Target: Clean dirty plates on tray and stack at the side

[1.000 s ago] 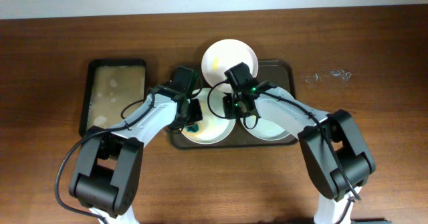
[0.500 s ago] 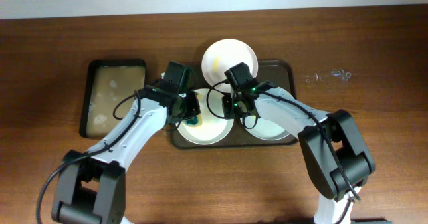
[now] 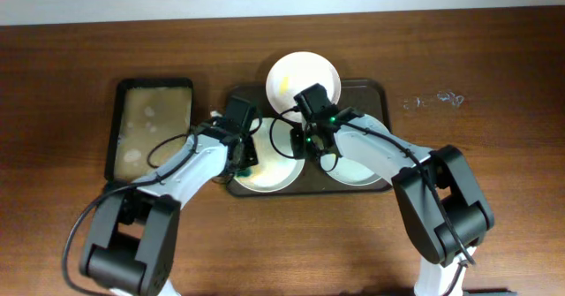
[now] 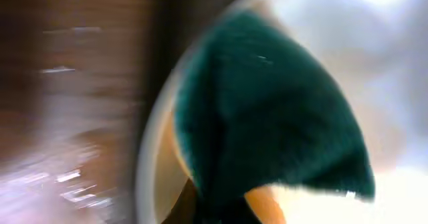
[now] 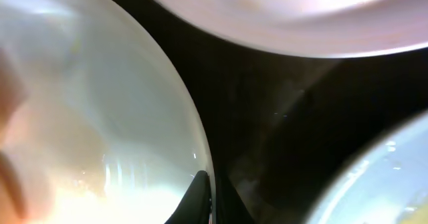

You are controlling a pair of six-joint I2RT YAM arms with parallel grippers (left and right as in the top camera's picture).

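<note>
The dark tray [image 3: 375, 93] holds three white plates. One plate [image 3: 303, 77] rests on the far rim, one [image 3: 360, 170] lies at the right, and one [image 3: 272, 174] lies at the front left. My left gripper [image 3: 248, 157] is shut on a dark green sponge [image 4: 267, 110], which is pressed on the front-left plate near its left rim [image 4: 150, 150]; that view is blurred. My right gripper [image 3: 305, 142] is shut on that plate's right rim [image 5: 200, 154]. The right wrist view also shows the far plate [image 5: 287, 10] and the right plate [image 5: 388, 177].
A smaller black tray with a tan inside [image 3: 152, 124] lies left of the dark tray. Bare brown table lies to the right, with small clear specks [image 3: 433, 100] on it. Both arms cross over the tray's front half.
My left gripper has shifted back and forth with the sponge over the left part of the front-left plate. The right gripper has kept its hold on the rim.
</note>
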